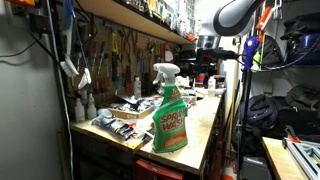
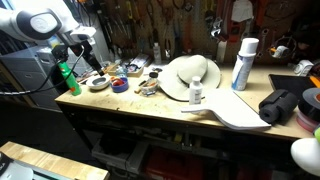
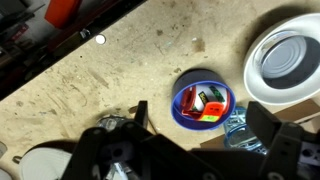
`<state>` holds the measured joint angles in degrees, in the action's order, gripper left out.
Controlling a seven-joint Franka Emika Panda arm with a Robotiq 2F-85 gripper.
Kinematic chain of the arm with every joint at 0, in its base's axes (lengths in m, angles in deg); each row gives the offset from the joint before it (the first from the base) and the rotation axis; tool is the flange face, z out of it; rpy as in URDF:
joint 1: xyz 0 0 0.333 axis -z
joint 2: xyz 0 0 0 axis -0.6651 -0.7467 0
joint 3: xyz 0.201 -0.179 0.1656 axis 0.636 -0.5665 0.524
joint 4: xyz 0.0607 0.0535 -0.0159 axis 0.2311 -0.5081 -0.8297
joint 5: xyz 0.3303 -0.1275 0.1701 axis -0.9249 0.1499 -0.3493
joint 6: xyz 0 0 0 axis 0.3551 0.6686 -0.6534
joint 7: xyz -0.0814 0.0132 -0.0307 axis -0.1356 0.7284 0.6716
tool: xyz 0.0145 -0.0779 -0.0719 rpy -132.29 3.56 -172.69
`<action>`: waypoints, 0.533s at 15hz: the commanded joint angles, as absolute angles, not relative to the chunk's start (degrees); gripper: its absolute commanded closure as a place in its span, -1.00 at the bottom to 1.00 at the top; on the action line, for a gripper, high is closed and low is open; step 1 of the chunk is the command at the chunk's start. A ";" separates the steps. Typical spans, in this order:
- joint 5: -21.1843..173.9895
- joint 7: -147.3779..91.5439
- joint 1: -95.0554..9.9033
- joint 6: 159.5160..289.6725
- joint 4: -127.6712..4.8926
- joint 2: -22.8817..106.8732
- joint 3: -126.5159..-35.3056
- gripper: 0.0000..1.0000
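Observation:
My gripper (image 3: 203, 128) is open and empty, hovering above the wooden workbench (image 3: 90, 85). A small blue bowl (image 3: 203, 103) with red, green and white small items in it lies right below, between my two fingers. A white bowl (image 3: 290, 60) sits just beside it, and a clear plastic piece (image 3: 240, 135) lies at the blue bowl's edge. In an exterior view my gripper (image 2: 86, 47) hangs over the bench end, above the blue bowl (image 2: 120, 86) and white bowl (image 2: 98, 83). It also shows far back in an exterior view (image 1: 205, 60).
A green spray bottle (image 1: 168, 110) (image 2: 63, 78) stands at the bench end. A white hat (image 2: 190, 75), a small white bottle (image 2: 196, 93), a white spray can (image 2: 243, 65), a white board (image 2: 235, 112) and a black bag (image 2: 283, 105) occupy the bench. Tools hang on the back wall.

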<state>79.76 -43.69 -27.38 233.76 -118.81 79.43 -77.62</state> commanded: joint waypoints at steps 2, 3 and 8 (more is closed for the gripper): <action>87.24 -55.96 -26.35 233.99 -112.85 69.98 -72.92 -1.00; 88.78 -57.58 -26.54 233.58 -111.37 68.38 -72.99 -1.00; 87.39 -53.54 -29.45 232.41 -105.80 60.91 -76.49 -1.00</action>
<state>88.04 -55.36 -27.50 233.87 -109.36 65.64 -74.17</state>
